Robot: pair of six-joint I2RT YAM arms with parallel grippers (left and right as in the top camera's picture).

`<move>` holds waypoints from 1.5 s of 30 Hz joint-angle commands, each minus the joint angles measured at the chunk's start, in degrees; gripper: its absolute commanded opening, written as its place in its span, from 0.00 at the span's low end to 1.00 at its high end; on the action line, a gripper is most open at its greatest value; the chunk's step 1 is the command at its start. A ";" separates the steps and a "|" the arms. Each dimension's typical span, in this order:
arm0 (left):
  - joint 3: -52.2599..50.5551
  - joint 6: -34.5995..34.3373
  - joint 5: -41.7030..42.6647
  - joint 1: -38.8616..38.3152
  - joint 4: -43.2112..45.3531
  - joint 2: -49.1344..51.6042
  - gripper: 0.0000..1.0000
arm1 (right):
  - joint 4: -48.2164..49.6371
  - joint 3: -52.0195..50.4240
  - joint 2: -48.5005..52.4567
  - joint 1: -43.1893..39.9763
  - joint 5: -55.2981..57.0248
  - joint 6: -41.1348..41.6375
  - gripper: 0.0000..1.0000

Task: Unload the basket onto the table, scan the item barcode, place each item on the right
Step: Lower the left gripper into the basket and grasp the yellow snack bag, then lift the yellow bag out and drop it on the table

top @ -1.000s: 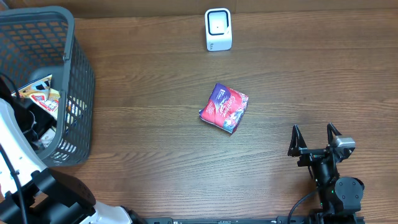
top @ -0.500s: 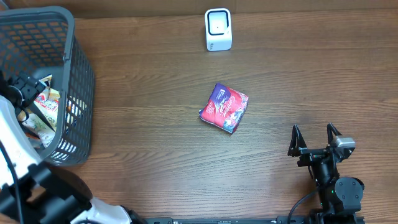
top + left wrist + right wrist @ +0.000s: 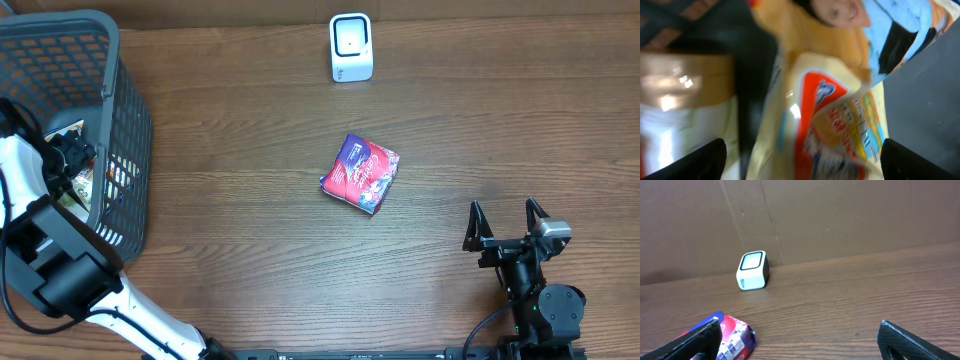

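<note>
The white barcode scanner (image 3: pixel 351 47) stands at the table's far edge and also shows in the right wrist view (image 3: pixel 752 270). A red and purple packet (image 3: pixel 361 173) lies flat in the middle of the table, well to the left of my right gripper. My right gripper (image 3: pixel 508 225) rests open near the front right, nothing between its fingers (image 3: pixel 915 342). My left gripper (image 3: pixel 72 152) reaches into the dark mesh basket (image 3: pixel 125 120). It stands open (image 3: pixel 807 165) over a blurred cream and orange packet (image 3: pixel 825 125) and does not grip it.
Several packets fill the basket, among them a blue and yellow one (image 3: pixel 900 30), with a bronze-lidded jar (image 3: pixel 680 75) to the left. A cardboard wall (image 3: pixel 840 215) runs behind the scanner. The basket's tall rim surrounds my left arm.
My left arm has shifted inside the basket toward its far side and its jaws have spread wider. The right arm, red packet and scanner have not moved.
</note>
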 commanded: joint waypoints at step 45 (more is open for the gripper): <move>8.61 3.91 4.98 -2.80 -6.34 -39.23 0.04 | 0.42 -0.59 -0.57 -0.15 0.55 -0.24 1.00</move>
